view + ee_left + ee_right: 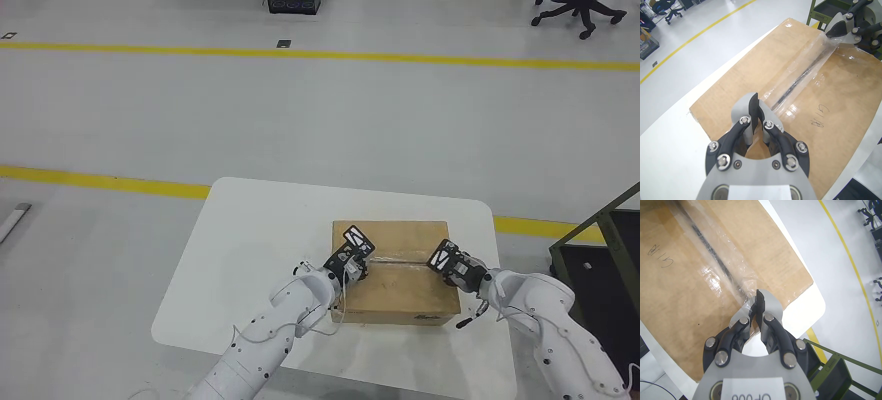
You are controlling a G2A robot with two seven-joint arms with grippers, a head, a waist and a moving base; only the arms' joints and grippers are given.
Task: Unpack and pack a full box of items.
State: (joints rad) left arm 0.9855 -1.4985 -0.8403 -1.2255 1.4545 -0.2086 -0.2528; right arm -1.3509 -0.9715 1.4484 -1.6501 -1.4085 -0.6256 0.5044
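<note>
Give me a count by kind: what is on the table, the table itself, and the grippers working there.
Cardboard box: 1
Clear tape strip along the box's top seam: 1
Table: 1
Grippers: 2 (left gripper, right gripper)
Total: 5

A pen scrawl (818, 118), perhaps a letter and 2 or 3 strokes, stands on the box (838, 85) top beside the tape (800, 75); not clearly readable. A white label (752, 389) on the right gripper (756, 300) carries dark characters, cut off by the edge.
</note>
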